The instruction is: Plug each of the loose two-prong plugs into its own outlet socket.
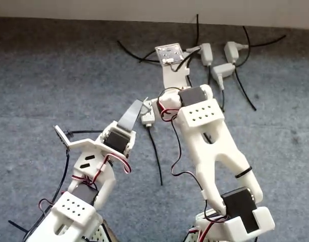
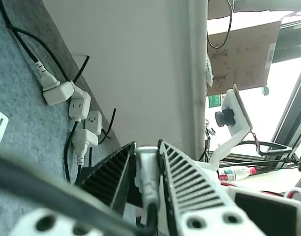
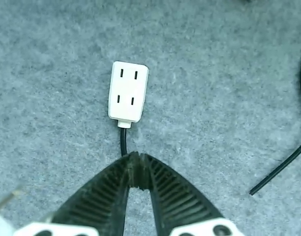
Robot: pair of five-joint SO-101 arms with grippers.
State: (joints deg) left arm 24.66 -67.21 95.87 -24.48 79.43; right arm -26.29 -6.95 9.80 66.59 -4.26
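Observation:
My left gripper is shut on a white two-prong plug, raised over the carpet. In the left wrist view the plug stands clamped between the two ribbed fingers, and its black cable trails down to the carpet. A white outlet socket with two pairs of slots lies flat on the carpet in the right wrist view. My right gripper hangs just short of it, shut. The socket's black cable runs under the fingertips; whether they pinch it I cannot tell.
Several white sockets and plugs with black cables lie near the wall at the back, also seen from the left wrist as a cluster. A loose black cable end lies beside my right gripper. Grey carpet covers the floor.

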